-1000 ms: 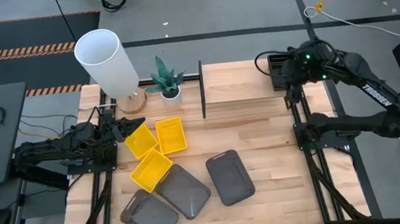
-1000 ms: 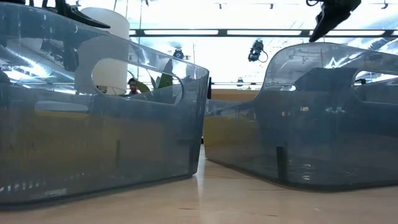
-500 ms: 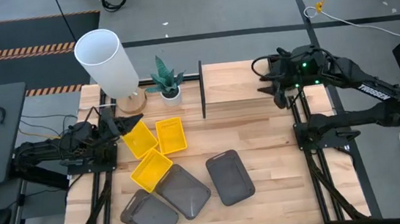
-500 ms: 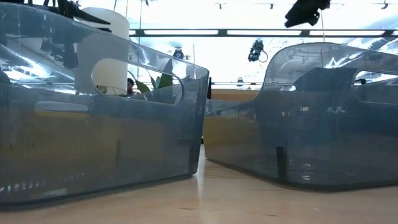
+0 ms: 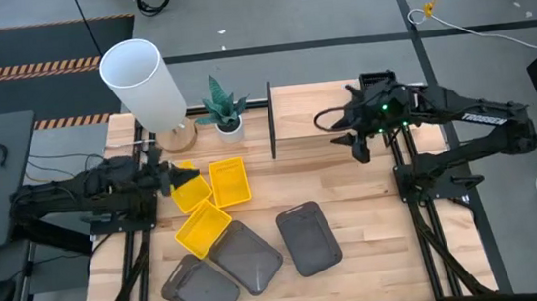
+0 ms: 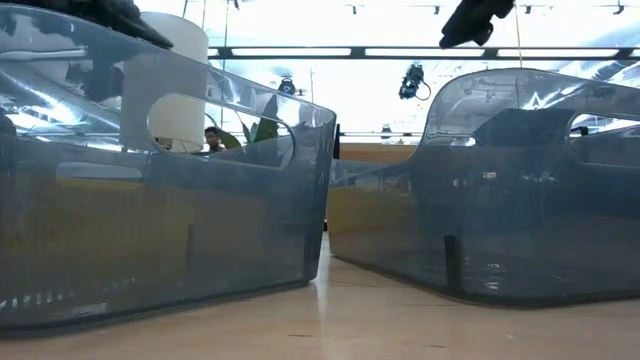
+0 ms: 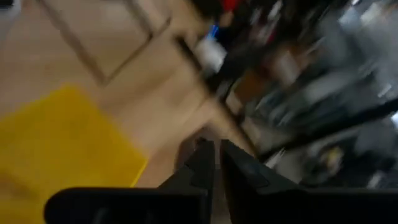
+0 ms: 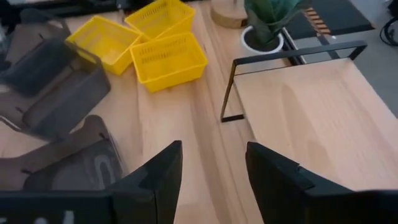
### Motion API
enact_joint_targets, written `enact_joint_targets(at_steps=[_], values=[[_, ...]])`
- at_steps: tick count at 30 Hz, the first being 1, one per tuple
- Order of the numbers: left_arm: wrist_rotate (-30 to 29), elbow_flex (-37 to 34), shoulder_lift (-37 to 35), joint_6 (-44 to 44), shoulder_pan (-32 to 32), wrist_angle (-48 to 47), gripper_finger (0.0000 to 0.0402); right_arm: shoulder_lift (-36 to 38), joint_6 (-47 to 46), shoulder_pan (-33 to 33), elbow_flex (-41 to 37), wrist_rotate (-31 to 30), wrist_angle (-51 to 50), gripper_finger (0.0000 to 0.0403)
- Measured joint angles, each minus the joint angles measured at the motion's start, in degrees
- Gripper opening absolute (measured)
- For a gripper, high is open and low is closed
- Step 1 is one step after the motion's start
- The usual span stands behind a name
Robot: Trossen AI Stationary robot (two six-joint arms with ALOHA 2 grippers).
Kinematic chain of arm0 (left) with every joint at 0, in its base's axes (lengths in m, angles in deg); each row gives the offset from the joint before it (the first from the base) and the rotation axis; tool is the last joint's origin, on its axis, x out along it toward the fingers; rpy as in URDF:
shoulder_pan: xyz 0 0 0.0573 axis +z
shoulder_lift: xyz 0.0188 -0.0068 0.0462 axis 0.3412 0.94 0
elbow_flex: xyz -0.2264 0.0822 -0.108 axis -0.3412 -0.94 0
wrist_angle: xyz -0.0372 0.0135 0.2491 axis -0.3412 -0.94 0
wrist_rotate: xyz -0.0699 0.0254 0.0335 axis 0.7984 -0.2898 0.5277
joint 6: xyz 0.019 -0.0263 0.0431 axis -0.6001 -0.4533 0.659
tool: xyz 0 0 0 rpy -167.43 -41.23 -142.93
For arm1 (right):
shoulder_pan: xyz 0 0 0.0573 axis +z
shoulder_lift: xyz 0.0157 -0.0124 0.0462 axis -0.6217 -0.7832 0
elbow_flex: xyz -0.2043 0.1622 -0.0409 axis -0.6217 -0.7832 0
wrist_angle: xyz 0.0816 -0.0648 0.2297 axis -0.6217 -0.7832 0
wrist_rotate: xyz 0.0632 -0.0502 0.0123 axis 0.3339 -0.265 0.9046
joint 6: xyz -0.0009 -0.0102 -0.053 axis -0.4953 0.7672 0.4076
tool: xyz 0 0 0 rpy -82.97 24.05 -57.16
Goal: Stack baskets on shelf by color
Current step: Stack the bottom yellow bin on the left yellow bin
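Three yellow baskets (image 5: pixel 230 181) lie left of the table's centre, also in the right wrist view (image 8: pixel 168 59). Three grey baskets (image 5: pixel 309 238) stand upright near the near edge and fill the low view (image 6: pixel 160 230). A black basket is in view at the shelf's far-right corner. The shelf (image 5: pixel 304 112) stands at the far side, and its black frame (image 8: pixel 286 53) borders the board. My left gripper (image 5: pixel 174 175) is shut (image 7: pixel 217 163) by the far-left corner of the leftmost yellow basket (image 7: pixel 56 149). My right gripper (image 5: pixel 344 133) hovers open (image 8: pixel 214 165) over the shelf's near edge.
A tall white cylinder (image 5: pixel 143 79) on a wooden base and a small potted plant (image 5: pixel 225 105) stand at the far-left corner. Bare wood lies between the shelf and the grey baskets. A person (image 6: pixel 212 138) shows in the room behind the table.
My right gripper has moved a short way left and nearer, still over the right part of the board, and now points at the baskets. My left arm has shifted slightly beside the leftmost yellow basket. No basket has moved.
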Motion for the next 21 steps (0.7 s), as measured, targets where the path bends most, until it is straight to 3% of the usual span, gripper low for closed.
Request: enact_joint_targets(at_steps=[8,15,21], values=[[14.21,8.81,12.53,1.1,-0.44,-22.08,0.0076,-2.12,0.0,3.65,-0.01,-3.23,0.03,0.0169],[14.81,17.51,24.31,5.79,-2.97,-40.96,0.008,-2.37,-3.62,4.21,-0.01,-5.23,0.01,0.0168],[19.06,18.51,30.25,10.53,-5.14,-46.49,0.0083,-2.37,-7.52,4.94,-0.01,-4.97,0.01,0.0168]])
